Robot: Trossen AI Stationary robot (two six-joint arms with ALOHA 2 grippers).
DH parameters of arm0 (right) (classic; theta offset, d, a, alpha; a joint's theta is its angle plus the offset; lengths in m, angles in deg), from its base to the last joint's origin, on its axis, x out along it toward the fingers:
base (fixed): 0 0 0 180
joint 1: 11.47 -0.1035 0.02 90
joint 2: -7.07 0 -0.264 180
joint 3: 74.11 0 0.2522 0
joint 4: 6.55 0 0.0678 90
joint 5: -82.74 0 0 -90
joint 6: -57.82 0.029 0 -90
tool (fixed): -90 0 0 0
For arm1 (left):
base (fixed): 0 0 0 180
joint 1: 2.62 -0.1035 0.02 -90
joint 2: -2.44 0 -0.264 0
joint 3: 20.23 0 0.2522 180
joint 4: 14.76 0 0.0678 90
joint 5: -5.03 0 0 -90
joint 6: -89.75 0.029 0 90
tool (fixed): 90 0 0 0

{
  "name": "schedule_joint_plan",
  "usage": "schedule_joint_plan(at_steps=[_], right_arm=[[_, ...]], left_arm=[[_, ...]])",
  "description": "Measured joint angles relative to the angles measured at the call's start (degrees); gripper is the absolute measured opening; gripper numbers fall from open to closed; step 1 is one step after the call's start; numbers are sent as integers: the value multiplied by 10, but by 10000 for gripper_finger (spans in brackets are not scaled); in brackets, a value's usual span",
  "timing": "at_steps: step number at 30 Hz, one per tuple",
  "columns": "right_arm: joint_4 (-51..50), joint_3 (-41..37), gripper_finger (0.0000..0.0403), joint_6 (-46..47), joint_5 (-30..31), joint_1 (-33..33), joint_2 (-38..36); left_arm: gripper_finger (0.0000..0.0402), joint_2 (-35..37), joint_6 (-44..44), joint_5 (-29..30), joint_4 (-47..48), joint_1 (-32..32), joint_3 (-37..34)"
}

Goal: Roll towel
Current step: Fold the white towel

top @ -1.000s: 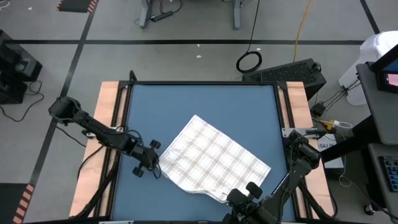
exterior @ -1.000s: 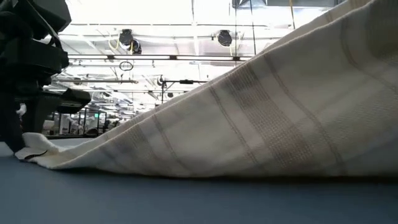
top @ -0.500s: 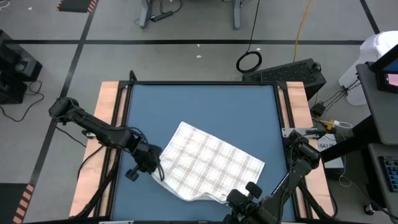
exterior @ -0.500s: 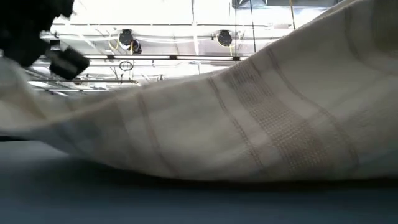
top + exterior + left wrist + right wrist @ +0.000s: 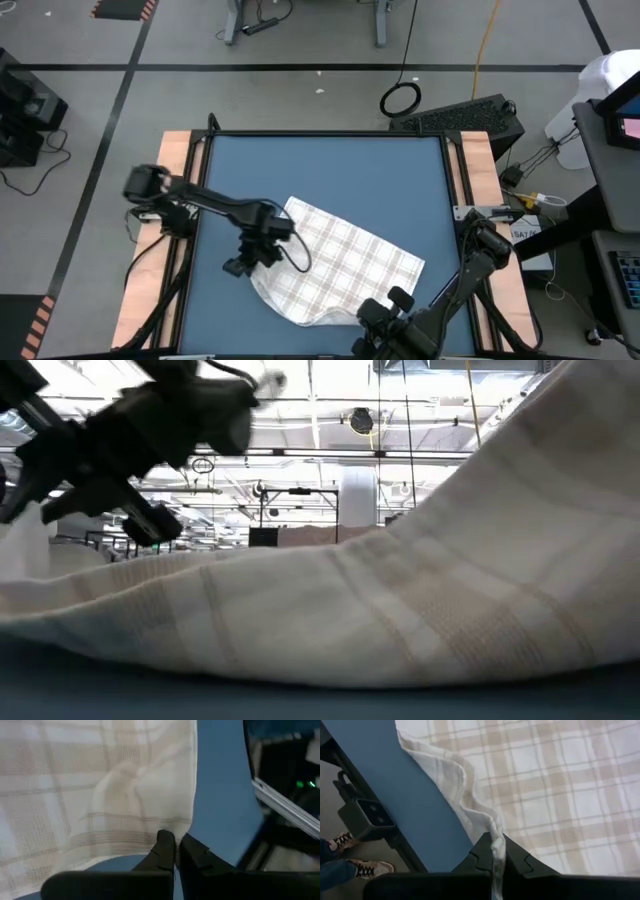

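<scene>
The white plaid towel [image 5: 345, 262] lies spread on the blue table top, in the near right half. Its near corner is raised, so in the low view the cloth [image 5: 400, 610] slopes up to the right. My left gripper [image 5: 268, 250] is shut on the towel's left side; in its wrist view [image 5: 176, 852] the cloth [image 5: 75, 785] stretches away from the fingertips. At the table's near edge my right gripper [image 5: 372, 315] is shut on the towel's near corner, which is bunched in its wrist view [image 5: 497, 852]. My left gripper pinches the towel's left corner edge [image 5: 172, 834] between its two shut fingers. It comes slanting down from the table's left. The corner is lifted off the table and the cloth behind it lies slack and wrinkled. My right gripper pinches a bunched fold of the towel's near corner [image 5: 496, 836] between its two fingers, slanting down from the near side. That corner is held above the table, and the cloth falls away from it to the table top.
The blue table top [image 5: 320, 165] is bare beyond the towel, toward the far edge and the left. Wooden rails [image 5: 175, 200] run along both sides. A black box [image 5: 367, 817] and a person's shoes [image 5: 365, 867] show beside the table's edge in the right wrist view.
My left gripper has risen, turning as it went. It has carried the towel's left corner up off the table. The towel's far corner has slid toward the left. The right-hand end stays raised.
</scene>
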Motion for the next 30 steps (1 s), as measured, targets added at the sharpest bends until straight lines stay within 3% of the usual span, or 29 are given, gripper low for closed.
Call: schedule_joint_plan(at_steps=[8, 13, 18, 26, 30], right_arm=[[12, 0, 2, 0, -2, 3, 7], [15, 0, 2, 1, -1, 3, 7], [24, -8, 2, 2, -2, 3, 7], [83, -40, 2, 2, -3, 3, 7], [91, -44, 2, 2, -5, 3, 7]], left_arm=[[21, -132, 65, 1, 74, -5, 151], [23, -157, 68, 2, 76, -5, 217], [31, -162, 78, 27, 76, -5, 239], [148, -162, 77, 39, 38, -6, 239], [197, -150, 73, 70, 73, -12, 239]])
